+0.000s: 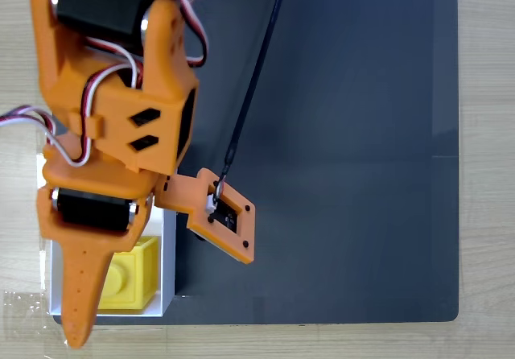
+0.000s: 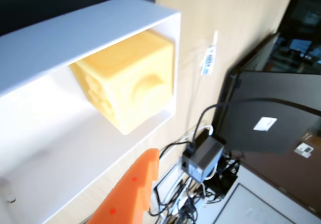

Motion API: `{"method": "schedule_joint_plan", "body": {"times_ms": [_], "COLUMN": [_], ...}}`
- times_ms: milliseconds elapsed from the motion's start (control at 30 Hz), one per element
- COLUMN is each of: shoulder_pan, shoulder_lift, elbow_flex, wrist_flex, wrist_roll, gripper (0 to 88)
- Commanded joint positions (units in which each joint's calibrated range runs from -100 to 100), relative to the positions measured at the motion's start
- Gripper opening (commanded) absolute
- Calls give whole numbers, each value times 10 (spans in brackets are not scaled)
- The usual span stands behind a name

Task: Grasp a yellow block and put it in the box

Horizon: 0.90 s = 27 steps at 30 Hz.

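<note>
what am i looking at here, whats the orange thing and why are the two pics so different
The orange thing is a small 3D-printed plastic robot arm with black motors and white wires. Its grasping end is a two-finger pincer.

The fixed view looks straight down from above. It shows a pale wooden table with a dark mat on it. At the lower left stands a white open-topped box, and a bright yellow plastic block with a round stud sits inside it. The arm reaches over the box, partly covering it.

The wrist view comes from a camera riding on the arm, so it is tilted and close. It shows the same box and block, one orange fingertip, and cables beyond the table.

The block appears to lie free in the box, not held.
</note>
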Motion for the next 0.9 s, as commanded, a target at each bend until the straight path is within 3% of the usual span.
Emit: {"method": "schedule_joint_plan", "body": {"times_ms": [0,67,167,300,600,867], "shoulder_pan": [-11,-21,-50,-112,-196,-207], "shoulder_lift": [-120,-179,-278,-407,-716,-998], "elbow_flex": [-9,-2,34,150,587,869], "wrist_flex": [71,126,204,279,253,332], "wrist_roll": [-35,-56,-80,-88,-71,-31], "gripper": [126,0,40,21,21,21]}}
